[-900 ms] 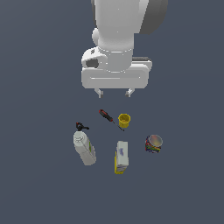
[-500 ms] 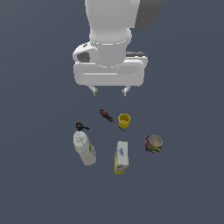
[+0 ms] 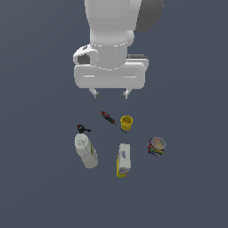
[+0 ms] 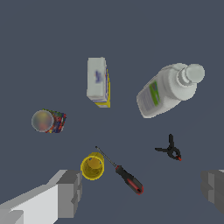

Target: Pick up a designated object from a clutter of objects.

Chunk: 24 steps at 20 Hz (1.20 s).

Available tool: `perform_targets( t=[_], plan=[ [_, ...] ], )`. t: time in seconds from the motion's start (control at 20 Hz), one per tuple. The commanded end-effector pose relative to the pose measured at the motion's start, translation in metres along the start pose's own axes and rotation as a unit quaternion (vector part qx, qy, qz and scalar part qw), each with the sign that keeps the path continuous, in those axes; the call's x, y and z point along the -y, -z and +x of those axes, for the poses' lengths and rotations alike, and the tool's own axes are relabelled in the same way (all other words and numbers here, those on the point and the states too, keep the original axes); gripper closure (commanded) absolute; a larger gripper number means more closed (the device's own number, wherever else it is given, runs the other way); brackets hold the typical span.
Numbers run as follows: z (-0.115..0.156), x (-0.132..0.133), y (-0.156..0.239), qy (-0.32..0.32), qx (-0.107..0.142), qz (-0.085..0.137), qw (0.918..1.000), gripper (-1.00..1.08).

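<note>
The designated object, a small plain yellow cup, stands upright in the clutter of objects. My gripper hangs open above the floor, behind the cup in the exterior view and a little toward that view's left, holding nothing. One grey fingertip shows close beside the cup in the wrist view, the other far across. A red-handled screwdriver lies next to the cup.
A white bottle stands at the exterior view's left, with a small black clamp behind it. A yellow-white box and a multicoloured can sit in front of the cup.
The arm and its open gripper have shifted toward the exterior view's left and slightly forward and down. The objects on the floor have not moved.
</note>
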State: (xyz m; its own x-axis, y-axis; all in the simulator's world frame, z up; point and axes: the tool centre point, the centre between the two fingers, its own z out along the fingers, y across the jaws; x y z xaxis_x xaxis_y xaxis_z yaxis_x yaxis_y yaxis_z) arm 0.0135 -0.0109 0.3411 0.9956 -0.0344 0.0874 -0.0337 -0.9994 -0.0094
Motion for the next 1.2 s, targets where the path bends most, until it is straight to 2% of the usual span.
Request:
perform_targets(
  t=[0.0, 0.3, 0.55, 0.9, 1.15],
  plan=[
    [-0.001, 0.003, -0.009, 0.011, 0.002, -0.001, 0.9999, -0.92],
    [-0.009, 0.015, -0.047, 0.057, 0.008, -0.003, 0.9983, -0.92],
    [-0.023, 0.03, -0.094, 0.117, 0.016, -0.004, 0.993, -0.92],
    [-0.06, 0.054, -0.167, 0.219, 0.03, 0.0, 0.9753, -0.92],
    [-0.086, 0.067, -0.204, 0.275, 0.037, 0.004, 0.9609, -0.92]
  ],
)
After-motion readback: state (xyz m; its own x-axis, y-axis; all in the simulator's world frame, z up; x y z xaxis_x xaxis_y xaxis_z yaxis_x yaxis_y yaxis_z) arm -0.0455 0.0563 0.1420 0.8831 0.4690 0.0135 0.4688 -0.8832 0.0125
